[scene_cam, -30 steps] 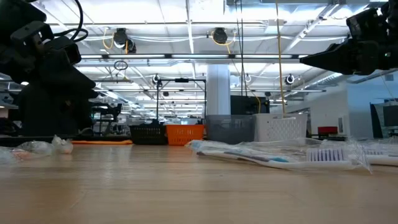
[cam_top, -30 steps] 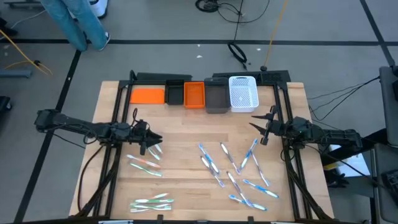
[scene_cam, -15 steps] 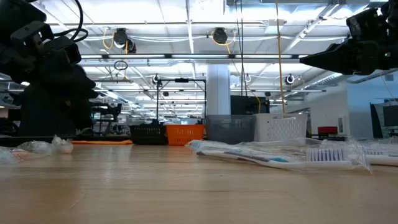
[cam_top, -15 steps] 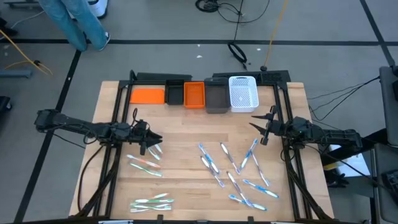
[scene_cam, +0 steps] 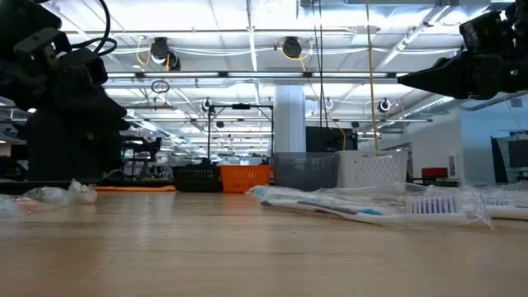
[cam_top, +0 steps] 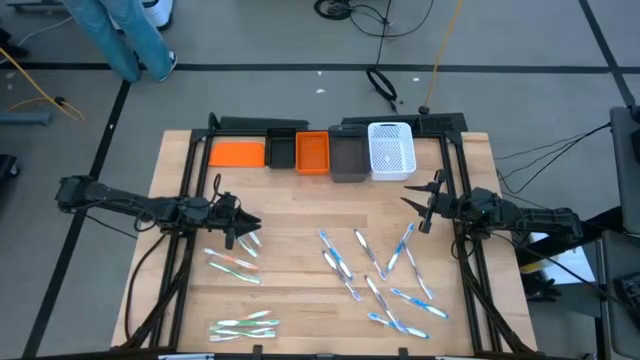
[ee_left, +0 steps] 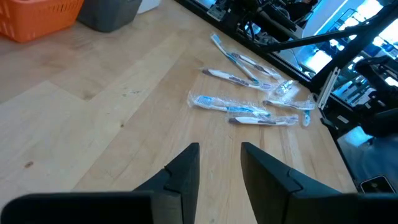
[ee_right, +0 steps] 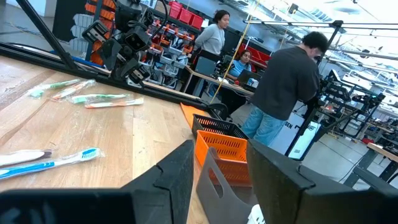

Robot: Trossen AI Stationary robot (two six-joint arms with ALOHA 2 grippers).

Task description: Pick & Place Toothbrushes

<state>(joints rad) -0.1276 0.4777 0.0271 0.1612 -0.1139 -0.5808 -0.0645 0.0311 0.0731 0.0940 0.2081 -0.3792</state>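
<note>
1. Hard to read: in the low view the left claw [scene_cam: 70,124] is just a dark mass at one edge and the right claw [scene_cam: 462,70] is cut off at the upper corner, so that angle says nothing about the fingers. The toothbrushes [scene_cam: 363,205] there look like a blurry pile of clear wrappers.
2. Left claw [cam_top: 243,228]: its wrist view shows the two fingers [ee_left: 186,177] parted with a narrow gap and bare wood between them, so it's released and holds nothing. It hangs over the left half of the counter [cam_top: 290,200], just beside a few toothbrushes [cam_top: 232,262].
3. Right claw [cam_top: 420,205]: also spread, nothing between the fingers [ee_right: 180,171]. It sits near the right edge, just above the biggest scatter of toothbrushes [cam_top: 375,275].
4. Another small bunch of toothbrushes [cam_top: 245,325] lies at the front edge, well apart from both claws.
5. Surface is pale wood planks with a black frame around it.
6. Along the back edge: an orange tray [cam_top: 237,152], black bin [cam_top: 282,150], orange bin [cam_top: 313,152], grey bin [cam_top: 348,158], white basket [cam_top: 391,150], side by side.
7. Room: grey floor, cables, a person's legs [cam_top: 125,35] top left; people [ee_right: 280,87] stand at desks beyond.
</note>
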